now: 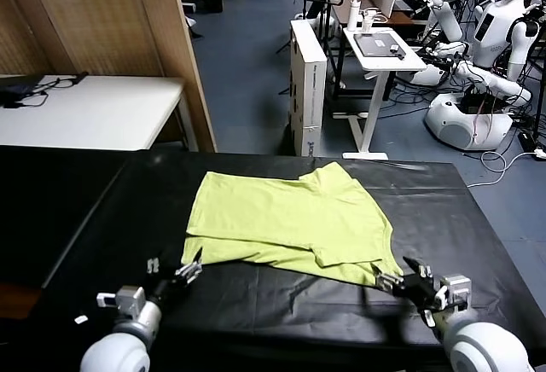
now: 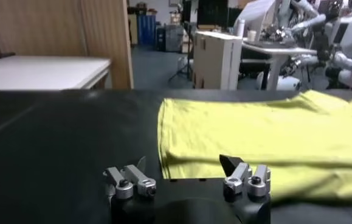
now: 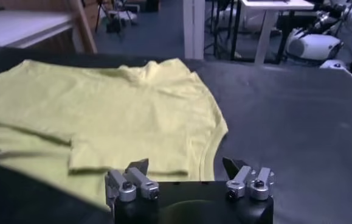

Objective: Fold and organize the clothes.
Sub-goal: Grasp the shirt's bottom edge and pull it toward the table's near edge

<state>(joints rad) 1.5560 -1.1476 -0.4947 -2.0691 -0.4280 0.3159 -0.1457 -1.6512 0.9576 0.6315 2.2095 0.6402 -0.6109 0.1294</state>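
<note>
Lime-green T-shirt (image 1: 290, 223), folded over on itself, lying flat mid-way across the black table (image 1: 85, 218); left gripper (image 1: 177, 276) just off its near left corner, jaws apart, holding nothing; right gripper (image 1: 408, 281) at its near right corner, jaws apart, likewise holding nothing

Left gripper (image 1: 175, 273), lower left of head frame: rounded pale grey wrist housing, silver knuckles, black finger tips. Right gripper (image 1: 404, 275), lower right: same build, silver screw-capped links.
</note>
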